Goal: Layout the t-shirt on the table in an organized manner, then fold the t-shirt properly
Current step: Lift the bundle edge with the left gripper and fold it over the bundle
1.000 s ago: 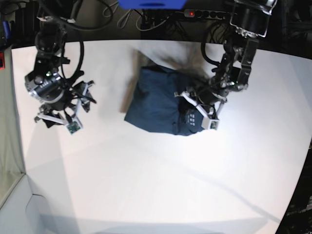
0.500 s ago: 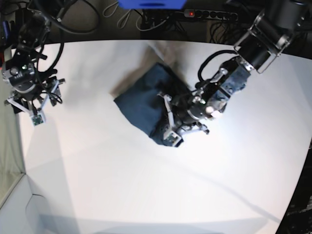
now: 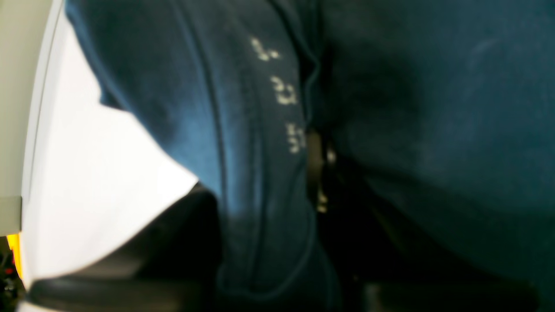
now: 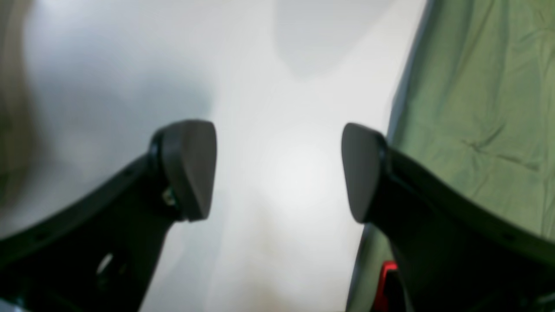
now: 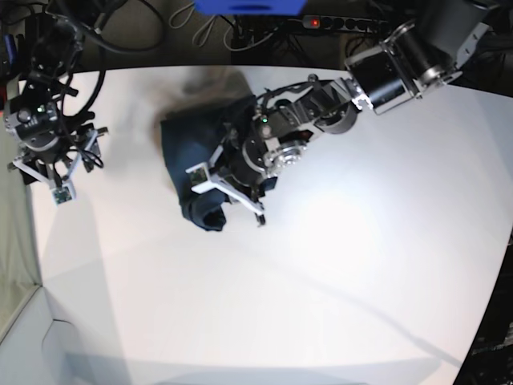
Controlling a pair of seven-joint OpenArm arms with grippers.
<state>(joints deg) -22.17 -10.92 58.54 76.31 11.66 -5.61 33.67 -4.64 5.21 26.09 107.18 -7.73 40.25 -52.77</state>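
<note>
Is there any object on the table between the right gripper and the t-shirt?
Nothing visible. Only bare table lies between the open right gripper and the t-shirt, which the left gripper holds bunched.

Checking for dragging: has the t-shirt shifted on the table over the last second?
Yes. The t-shirt, gripped by the left hand, slid toward the base view's left, away from the red-lit power strip.

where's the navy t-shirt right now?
In the base view the dark navy-blue cloth t-shirt lies bunched on the far, left-of-centre part of the white table, with the left tool clamped on its near edge.
</note>
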